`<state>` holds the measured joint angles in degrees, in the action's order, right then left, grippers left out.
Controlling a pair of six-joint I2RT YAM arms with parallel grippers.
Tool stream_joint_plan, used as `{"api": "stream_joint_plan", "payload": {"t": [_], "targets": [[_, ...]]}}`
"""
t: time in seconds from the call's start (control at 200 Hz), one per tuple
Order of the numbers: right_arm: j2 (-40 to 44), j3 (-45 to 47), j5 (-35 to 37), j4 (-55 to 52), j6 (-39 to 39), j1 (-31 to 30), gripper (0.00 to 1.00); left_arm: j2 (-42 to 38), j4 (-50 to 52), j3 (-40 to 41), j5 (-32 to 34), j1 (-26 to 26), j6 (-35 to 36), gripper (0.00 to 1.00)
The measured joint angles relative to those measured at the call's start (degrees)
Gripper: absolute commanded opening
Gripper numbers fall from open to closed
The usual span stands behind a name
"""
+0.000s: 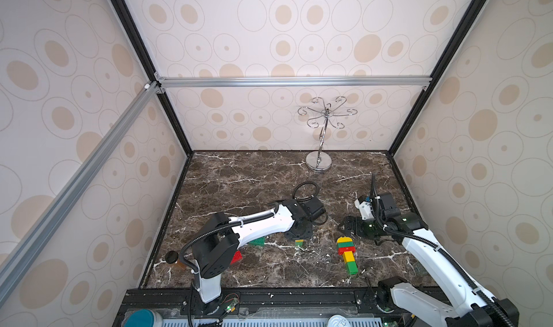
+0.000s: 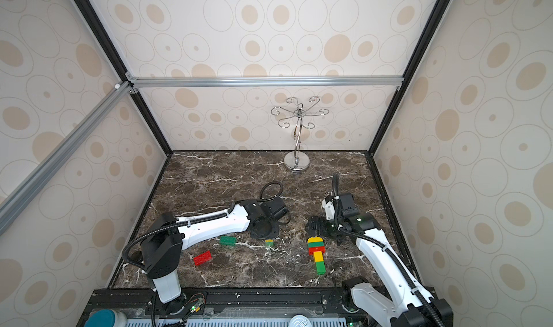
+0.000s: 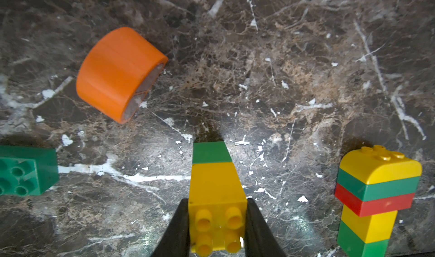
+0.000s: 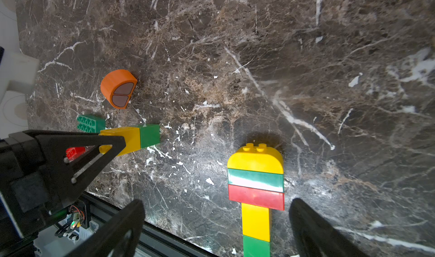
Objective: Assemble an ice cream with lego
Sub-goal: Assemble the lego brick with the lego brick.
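We see the left jaws clamped tight on a yellow-and-green stack (image 3: 216, 197), a square yellow brick with a green one pressed on below it. They pinch the yellow brick by two opposite sides, with its studs facing the wrist camera. The green end points down at the worktop (image 1: 239, 175); we cannot tell whether it touches the marble. In both top views the stack shows as a small yellow and green patch just in front of the left wrist.

The right jaws stand wide apart and hold nothing. They hover well above the worktop, just behind the domed head of the ice cream (image 4: 256, 190), clear of the plastic.

That ice cream lies flat on the front right part of the worktop. From the head down it is a yellow domed piece, a green oblong, a red oblong, then a yellow square and a green square as the stem.

Three pieces lie loose on the left half, each apart from the others:
- The orange domed piece (image 4: 118, 87) lies on its side with its flat face showing.
- The green oblong brick (image 2: 228, 240) sits studs up.
- The red oblong brick (image 2: 202, 258) lies nearest the left arm's base.
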<state>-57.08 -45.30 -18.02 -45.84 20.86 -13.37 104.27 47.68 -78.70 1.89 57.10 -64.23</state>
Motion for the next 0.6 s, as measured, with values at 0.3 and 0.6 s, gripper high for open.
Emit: {"api": "stream_joint_plan", "payload": {"t": [0.3, 0.6], "targets": [[0.0, 0.0, 0.0, 0.0, -0.2, 0.0, 0.99, -1.0, -0.1, 1.4, -1.0, -1.3, 2.7, 0.00], [0.0, 0.0, 0.0, 0.0, -0.3, 0.0, 0.98, -1.4, -1.2, 2.3, -2.4, -1.9, 4.7, 0.00]]}}
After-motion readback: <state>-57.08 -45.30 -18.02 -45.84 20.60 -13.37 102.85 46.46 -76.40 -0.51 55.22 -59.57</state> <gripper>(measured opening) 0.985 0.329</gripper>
